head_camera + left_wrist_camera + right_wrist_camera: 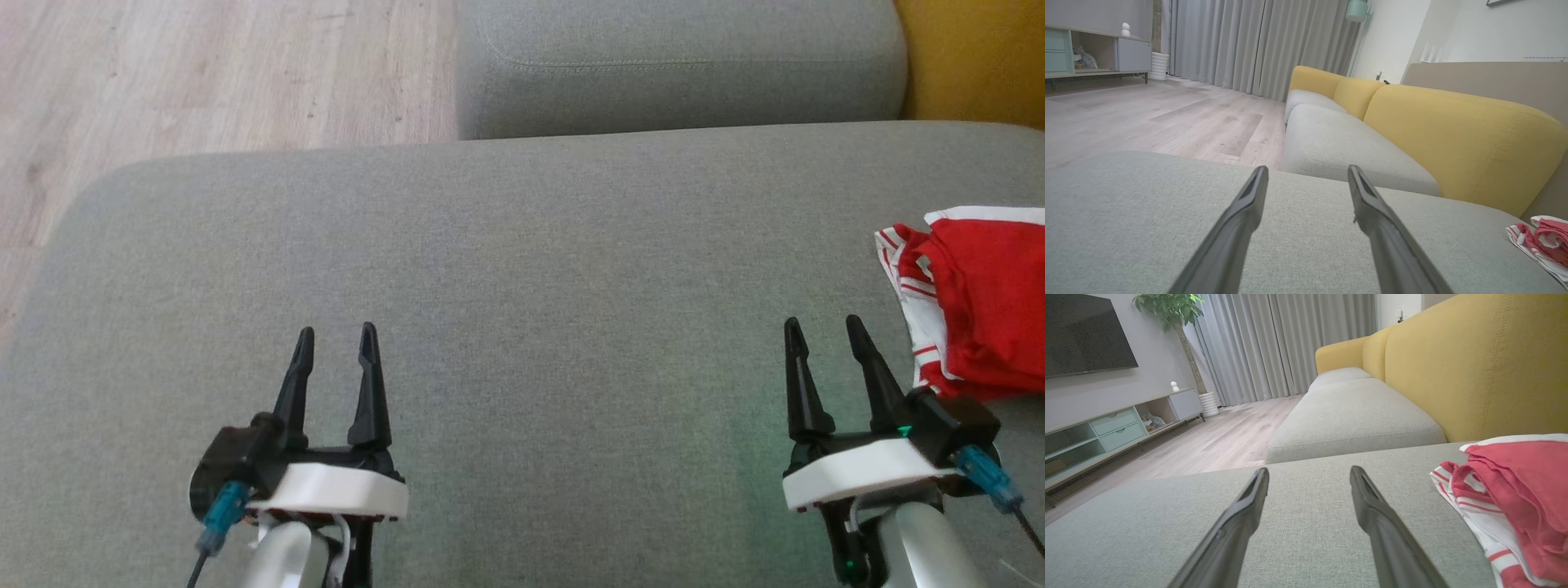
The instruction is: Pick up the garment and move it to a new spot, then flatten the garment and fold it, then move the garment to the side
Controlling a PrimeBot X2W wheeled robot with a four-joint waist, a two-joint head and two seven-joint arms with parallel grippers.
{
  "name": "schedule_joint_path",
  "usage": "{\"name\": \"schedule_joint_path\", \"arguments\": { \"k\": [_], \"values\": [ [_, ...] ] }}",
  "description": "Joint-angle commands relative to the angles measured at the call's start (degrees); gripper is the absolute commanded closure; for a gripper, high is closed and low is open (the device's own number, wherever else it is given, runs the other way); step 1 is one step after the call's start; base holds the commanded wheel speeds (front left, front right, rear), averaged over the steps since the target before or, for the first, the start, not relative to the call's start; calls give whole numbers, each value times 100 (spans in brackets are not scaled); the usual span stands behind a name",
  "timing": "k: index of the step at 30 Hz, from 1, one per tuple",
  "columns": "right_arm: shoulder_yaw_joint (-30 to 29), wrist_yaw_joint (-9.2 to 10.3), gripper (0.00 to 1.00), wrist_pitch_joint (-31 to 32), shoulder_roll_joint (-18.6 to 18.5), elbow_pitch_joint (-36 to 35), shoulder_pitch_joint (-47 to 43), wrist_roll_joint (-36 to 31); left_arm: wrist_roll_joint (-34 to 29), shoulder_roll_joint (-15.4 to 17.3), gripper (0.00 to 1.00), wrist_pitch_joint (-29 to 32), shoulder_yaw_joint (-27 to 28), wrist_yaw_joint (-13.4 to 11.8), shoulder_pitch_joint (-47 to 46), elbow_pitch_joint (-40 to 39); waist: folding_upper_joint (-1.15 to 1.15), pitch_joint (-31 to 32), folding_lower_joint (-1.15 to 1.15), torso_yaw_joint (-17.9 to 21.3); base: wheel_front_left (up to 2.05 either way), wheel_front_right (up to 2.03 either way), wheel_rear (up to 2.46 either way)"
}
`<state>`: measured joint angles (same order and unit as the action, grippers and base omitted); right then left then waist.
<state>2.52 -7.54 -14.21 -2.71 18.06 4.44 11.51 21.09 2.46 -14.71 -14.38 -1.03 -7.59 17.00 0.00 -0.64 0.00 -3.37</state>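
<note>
A red garment with white striped trim [976, 302] lies folded in a small bundle at the right edge of the grey sofa seat [522, 269]; it also appears in the right wrist view [1515, 498] and small at the far right of the left wrist view [1545, 241]. My right gripper [823, 325] is open just left of the garment, with nothing between its fingers and not touching the cloth. Over the lower left of the seat, my left gripper [336, 331] is open too and holds nothing.
A second grey seat cushion [678, 65] adjoins the far side, with the yellow backrest [971, 57] at the right. Wood floor [204, 73] lies beyond the seat's left and far-left edges. A TV cabinet [1110, 428] and curtains [1274, 343] stand across the room.
</note>
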Motion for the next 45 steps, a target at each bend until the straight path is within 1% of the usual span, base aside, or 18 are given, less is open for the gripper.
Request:
{"name": "schedule_joint_path", "arguments": {
  "k": [1, 8, 9, 12, 45],
  "values": [
    [164, 5, 0, -78, -17, -217, 161, -18, 76, 42, 0, -29, 225, -36, -125, -155, 0, -34, 0, 6, 0, 0, 0],
    [183, 5, 0, -78, -17, -269, 196, -37, 352, 42, 0, -29, 348, -139, -159, -269, 0, -170, 0, 29, 0, 0, 0],
    [44, 0, 100, -1, 0, -70, 0, 0, 357, 0, 100, 0, 156, -118, 0, -82, 0, -161, 0, 25, 0, 0, 0],
    [58, 0, 100, 12, 5, 191, -89, 10, 365, -8, 100, 5, 138, -120, 89, 169, 0, -168, 2, 27, 0, 0, 0],
    [-144, 1, 100, 514, -39, 31, -24, 2184, 2162, 19, 100, 549, 636, 136, 103, 50, 0, -112, 1, 109, 0, 0, 0]
  ]
}}
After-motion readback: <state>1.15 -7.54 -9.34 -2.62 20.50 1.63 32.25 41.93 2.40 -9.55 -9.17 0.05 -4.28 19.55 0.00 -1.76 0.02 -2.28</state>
